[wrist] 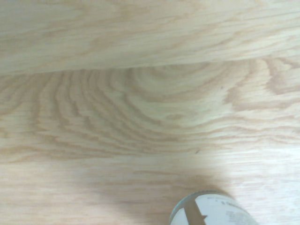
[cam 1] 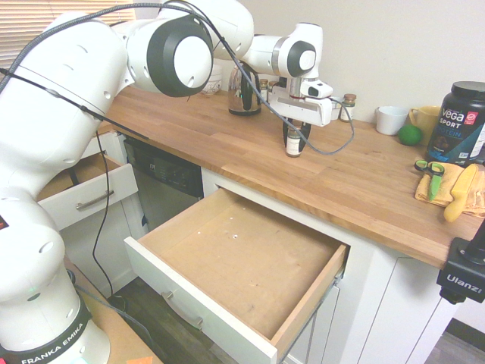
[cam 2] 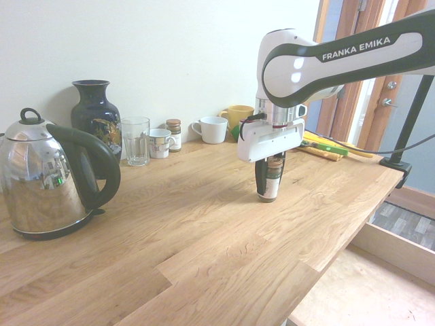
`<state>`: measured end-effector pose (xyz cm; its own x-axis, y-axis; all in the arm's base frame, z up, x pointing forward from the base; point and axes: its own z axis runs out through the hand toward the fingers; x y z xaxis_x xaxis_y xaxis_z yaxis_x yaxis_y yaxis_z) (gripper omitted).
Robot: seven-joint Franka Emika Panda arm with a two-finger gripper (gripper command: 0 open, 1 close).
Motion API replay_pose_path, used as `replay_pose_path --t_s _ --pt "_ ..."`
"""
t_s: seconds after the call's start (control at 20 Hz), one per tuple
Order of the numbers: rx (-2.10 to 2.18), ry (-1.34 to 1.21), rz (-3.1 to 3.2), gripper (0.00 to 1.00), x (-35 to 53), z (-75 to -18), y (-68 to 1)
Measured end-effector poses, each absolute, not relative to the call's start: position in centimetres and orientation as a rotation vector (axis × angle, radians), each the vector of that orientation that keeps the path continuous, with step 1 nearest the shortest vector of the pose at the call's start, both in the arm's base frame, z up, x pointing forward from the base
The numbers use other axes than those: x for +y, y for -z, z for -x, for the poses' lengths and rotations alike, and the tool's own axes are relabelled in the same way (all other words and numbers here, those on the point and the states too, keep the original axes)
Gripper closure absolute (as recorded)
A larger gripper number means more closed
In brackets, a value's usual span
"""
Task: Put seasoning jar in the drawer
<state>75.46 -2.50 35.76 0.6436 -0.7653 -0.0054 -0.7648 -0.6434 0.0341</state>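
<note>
Jar standing upright on desk, tool clamping around it; drawer hanging open below desk edge, kettle standing well apart.

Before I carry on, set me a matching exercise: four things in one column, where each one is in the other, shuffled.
1. jar
2. drawer
3. kettle
4. green ball

A. beside the white mug
B. between the gripper's fingers, upright
C. on the counter, near the dark vase
D. pulled open below the counter

Right pairs: 1-B, 2-D, 3-C, 4-A
</note>
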Motion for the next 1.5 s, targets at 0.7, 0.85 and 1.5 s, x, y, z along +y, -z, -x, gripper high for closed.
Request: replay_pose_path --t_s 0.7,0.85,1.5 --pt "-1.316 -0.039 -2.843 1.00 -2.8 -75.5 -39.7" --pt "-1.319 -0.026 -2.839 1.00 -3.0 -75.1 -39.7" --pt "-1.344 -0.014 -2.835 1.00 -4.6 -67.5 -39.9"
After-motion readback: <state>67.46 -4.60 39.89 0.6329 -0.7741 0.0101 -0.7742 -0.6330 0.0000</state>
